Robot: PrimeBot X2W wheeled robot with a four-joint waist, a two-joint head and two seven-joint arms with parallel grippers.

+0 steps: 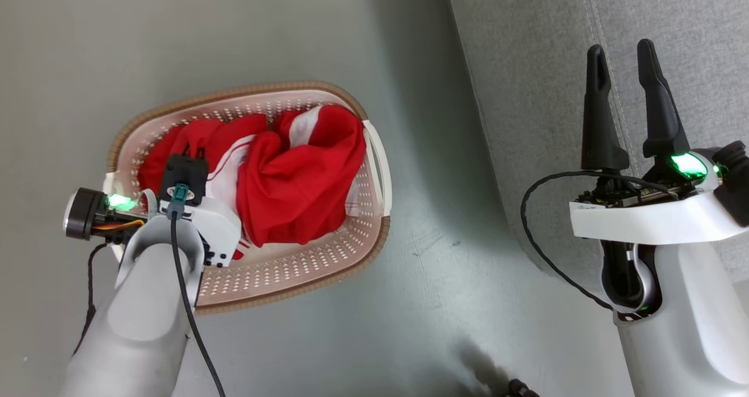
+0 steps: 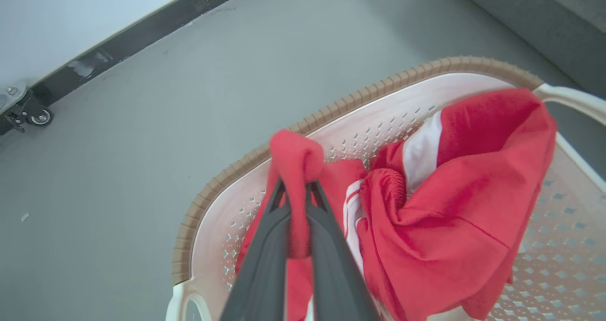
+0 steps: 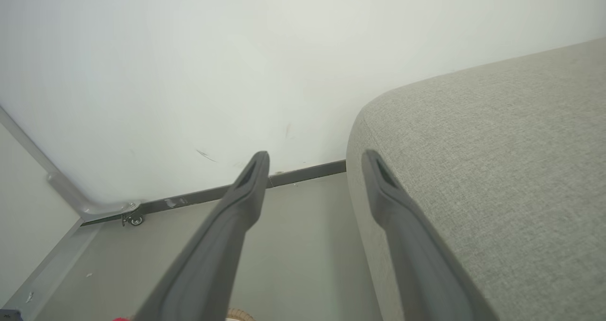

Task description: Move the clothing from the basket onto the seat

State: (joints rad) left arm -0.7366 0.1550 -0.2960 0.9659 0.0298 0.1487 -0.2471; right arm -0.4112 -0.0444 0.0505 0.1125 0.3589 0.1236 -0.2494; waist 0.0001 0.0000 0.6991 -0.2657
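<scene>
The basket, cream-white with a brown rim, stands on the grey floor left of the seat. Inside it lies the clothing, a crumpled red heap with white panels. My left gripper points down into the basket's left side, its fingers mostly hidden under the wrist. Seen from the left wrist, the left gripper is shut on a fold of red clothing, which is pulled up above the heap near the basket rim. My right gripper stands open and holds nothing over the seat's edge. In the right wrist view the right gripper is beside the seat.
Grey floor separates basket and seat. A white wall with a dark skirting runs behind. A caster wheel of a frame stands by the wall; that caster wheel is also left of my right fingers.
</scene>
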